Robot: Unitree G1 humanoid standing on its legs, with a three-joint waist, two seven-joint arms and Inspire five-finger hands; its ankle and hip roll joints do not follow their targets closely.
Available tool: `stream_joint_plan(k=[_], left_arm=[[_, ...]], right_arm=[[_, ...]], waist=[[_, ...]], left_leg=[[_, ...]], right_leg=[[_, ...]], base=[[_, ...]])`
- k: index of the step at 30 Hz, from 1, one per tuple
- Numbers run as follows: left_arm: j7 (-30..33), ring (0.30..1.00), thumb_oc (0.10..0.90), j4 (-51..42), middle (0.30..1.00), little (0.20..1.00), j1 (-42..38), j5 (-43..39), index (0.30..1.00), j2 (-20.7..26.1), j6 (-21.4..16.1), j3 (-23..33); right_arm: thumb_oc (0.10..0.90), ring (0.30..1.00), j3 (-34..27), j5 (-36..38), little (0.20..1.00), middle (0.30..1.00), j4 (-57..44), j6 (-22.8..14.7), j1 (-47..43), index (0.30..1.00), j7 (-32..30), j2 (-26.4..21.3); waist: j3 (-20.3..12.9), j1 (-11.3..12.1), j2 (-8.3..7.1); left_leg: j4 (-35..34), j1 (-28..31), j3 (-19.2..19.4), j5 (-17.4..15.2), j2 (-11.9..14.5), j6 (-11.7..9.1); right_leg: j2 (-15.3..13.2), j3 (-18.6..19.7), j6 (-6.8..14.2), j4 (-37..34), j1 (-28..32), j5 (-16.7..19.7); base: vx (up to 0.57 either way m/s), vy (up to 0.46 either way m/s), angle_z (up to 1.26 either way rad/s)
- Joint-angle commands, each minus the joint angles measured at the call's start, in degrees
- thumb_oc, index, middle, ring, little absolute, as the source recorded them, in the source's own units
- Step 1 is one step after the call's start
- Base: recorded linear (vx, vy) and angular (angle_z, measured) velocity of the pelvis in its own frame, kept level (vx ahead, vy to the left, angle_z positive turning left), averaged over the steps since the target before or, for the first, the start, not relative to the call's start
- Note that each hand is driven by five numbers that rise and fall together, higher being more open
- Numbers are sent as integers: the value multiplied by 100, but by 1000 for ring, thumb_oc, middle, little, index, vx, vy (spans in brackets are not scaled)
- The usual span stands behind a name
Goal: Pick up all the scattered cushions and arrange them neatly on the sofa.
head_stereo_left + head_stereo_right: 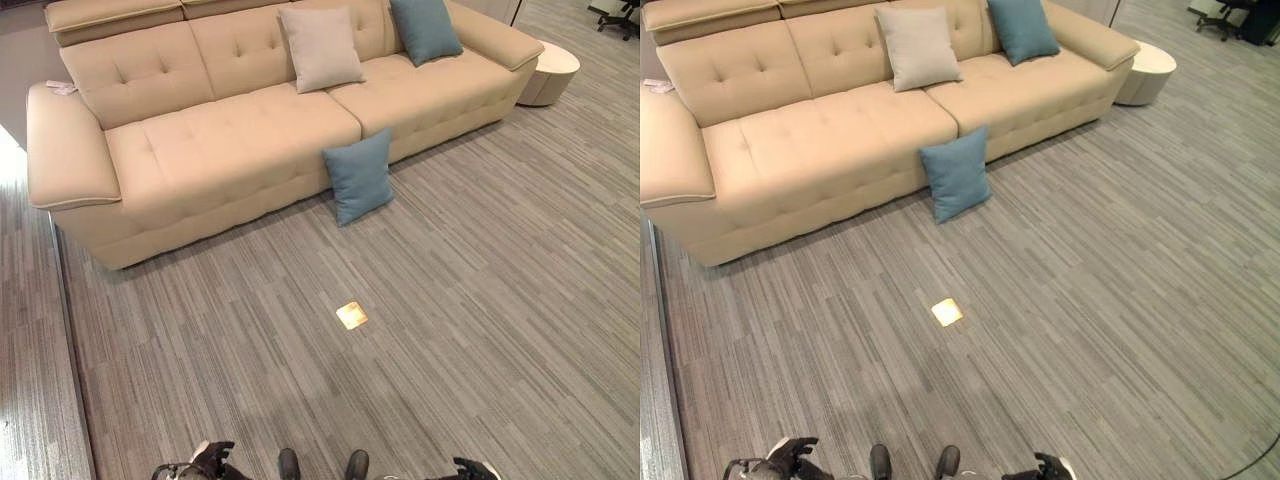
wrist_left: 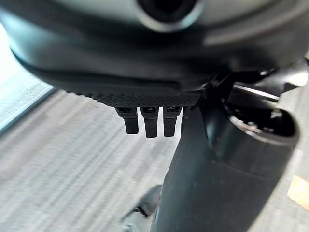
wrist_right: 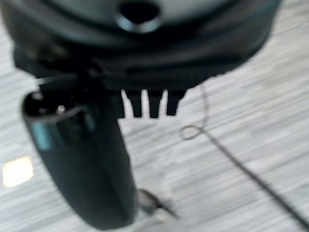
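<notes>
A blue cushion [image 1: 359,178] stands on the carpet, leaning against the front of the beige sofa [image 1: 200,150] near its middle. On the seat, a grey-beige cushion [image 1: 320,48] and a second blue cushion [image 1: 425,28] rest against the backrest. My left hand [image 1: 212,458] and right hand [image 1: 472,468] hang low at the near edge, far from the sofa. In the left wrist view the fingers [image 2: 150,123] point straight down over bare carpet and hold nothing. The right hand's fingers [image 3: 153,105] are likewise straight and hold nothing.
A round beige side table [image 1: 550,70] stands by the sofa's right end. A brass floor plate [image 1: 351,315] lies in the carpet between me and the sofa. An office chair [image 1: 620,15] sits at the far right. A small white item [image 1: 60,87] lies on the left armrest.
</notes>
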Motion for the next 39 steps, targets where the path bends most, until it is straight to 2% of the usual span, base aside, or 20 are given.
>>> stream_joint_plan(k=[1,4,7,9,10,11,12,14,18,21,24,25,26,27,29,31,34,35,37,39], left_arm=[[40,900,800,186,900,900,-303,61,900,-138,-141,-21],[19,900,800,183,900,900,-317,51,900,-181,-154,-58],[14,900,800,147,900,900,-369,50,900,-221,-158,-151],[62,900,800,148,900,900,-401,-40,900,-261,-148,-130],[70,900,800,160,900,900,-382,-53,900,-265,-155,-144],[70,900,800,160,900,900,-382,-53,900,-265,-155,-144],[79,900,800,187,900,900,-341,-69,900,-276,-146,-148],[82,900,800,213,900,900,-309,-41,900,-270,-137,-144],[91,900,800,294,900,900,-191,-28,900,-259,-157,-80],[80,900,800,388,900,900,-37,-34,900,-224,-102,85],[65,900,800,397,900,900,-6,9,900,-148,-72,136],[66,900,800,384,900,900,-31,3,900,-112,-63,152],[93,900,800,310,900,900,-83,-45,900,-52,-52,158],[93,900,800,311,900,900,-84,-45,900,-53,-52,158],[125,900,800,222,900,900,-139,-119,900,-6,-62,156],[161,900,800,182,900,900,-152,-199,900,0,-73,163],[191,900,800,143,900,900,-226,-225,900,-8,-90,149],[182,900,800,122,900,900,-235,-221,900,-13,-90,159],[193,900,800,153,900,900,-255,-193,900,-36,-116,159],[197,900,800,210,900,900,-270,-134,900,-31,-120,153]], right_arm=[[800,900,178,-18,900,900,143,-79,-162,900,-132,-156],[800,900,167,61,900,900,145,-117,-145,900,-118,-137],[800,900,204,147,900,900,151,-145,-139,900,-108,-145],[800,900,212,202,900,900,164,-160,-186,900,-150,-176],[800,900,231,200,900,900,160,-158,-186,900,-156,-182],[800,900,231,200,900,900,160,-158,-186,900,-156,-182],[800,900,285,172,900,900,181,-165,-194,900,-176,-195],[800,900,308,150,900,900,192,-167,-187,900,-179,-195],[800,900,391,54,900,900,142,-164,-223,900,-255,-236],[800,900,425,-77,900,900,169,-148,-206,900,-236,-197],[800,900,471,-161,900,900,116,-149,-208,900,-166,-125],[800,900,486,-175,900,900,91,-144,-237,900,-151,-98],[800,900,536,-197,900,900,-21,-125,-319,900,-131,-89],[800,900,535,-198,900,900,-21,-125,-320,900,-131,-90],[800,900,538,-155,900,900,-169,-141,-385,900,-131,-92],[800,900,539,-146,900,900,-208,-143,-421,900,-140,-82],[800,900,584,-181,900,900,-183,-134,-457,900,-154,-90],[800,900,593,-192,900,900,-177,-119,-454,900,-151,-114],[800,900,611,-226,900,900,-162,-74,-466,900,-165,-141],[800,900,598,-256,900,900,-131,-29,-449,900,-146,-162]], waist=[[-7,-12,-60],[-8,-60,-88],[173,-81,-149],[331,-18,-186],[353,13,-187],[352,10,-185],[308,70,-214],[282,102,-211],[280,345,-127],[124,434,-165],[47,586,-263],[80,586,-273],[179,519,-243],[163,520,-237],[250,464,-147],[267,454,-43],[274,384,-32],[294,347,-45],[318,278,-73],[292,164,-90]], left_leg=[[182,216,-375,-725,-54,-185],[561,125,-419,-833,26,-258],[1528,-214,-399,-990,223,-392],[2591,-797,-588,-751,350,-493],[2659,-921,-723,-725,271,-460],[2665,-926,-727,-728,272,-460],[2358,-1144,-921,-826,25,-365],[2120,-1169,-959,-823,-52,-343],[1322,-1691,-1178,-203,-293,-427],[1233,-1484,-1220,-297,-315,-285],[1318,-1290,-1114,-561,-334,-92],[1332,-1168,-1100,-664,-331,-28],[1390,-956,-1084,-837,-345,142],[1383,-974,-1085,-826,-337,140],[1448,-825,-1080,-965,-300,247],[1385,-612,-1088,-1056,-238,283],[1211,-151,-1145,-1326,-264,251],[1123,-43,-1127,-1288,-269,219],[992,243,-1169,-1419,-292,137],[829,463,-1279,-1476,-273,55]], right_leg=[[-313,435,445,65,98,-151],[-251,493,358,-69,183,-138],[-191,580,197,-243,355,-169],[-112,607,46,-466,548,-183],[-92,631,34,-516,584,-196],[-90,628,34,-517,583,-196],[-102,677,78,-607,618,-239],[-89,699,98,-636,653,-262],[136,952,137,-727,908,-455],[98,1098,180,-575,1021,-649],[-84,1131,321,212,912,-751],[-137,1134,419,634,745,-713],[-271,1161,697,1621,214,-297],[-262,1161,694,1610,197,-282],[-386,1014,805,2239,-169,-45],[-533,777,709,2481,-532,-112],[-697,434,570,1841,-815,-291],[-703,289,500,1345,-822,-121],[-676,254,571,476,-977,179],[-658,401,655,122,-1126,360]], base=[[95,-137,2],[61,-118,4],[13,-148,4],[64,-195,20],[82,-116,13],[160,-53,1],[205,-27,-5],[214,-7,-10],[268,47,-21],[374,144,-87],[200,90,-65],[255,146,-45],[158,103,-40],[132,97,-54],[124,73,-31],[186,66,1],[313,-57,5],[336,-135,4],[337,-162,-5],[334,-161,-5]])
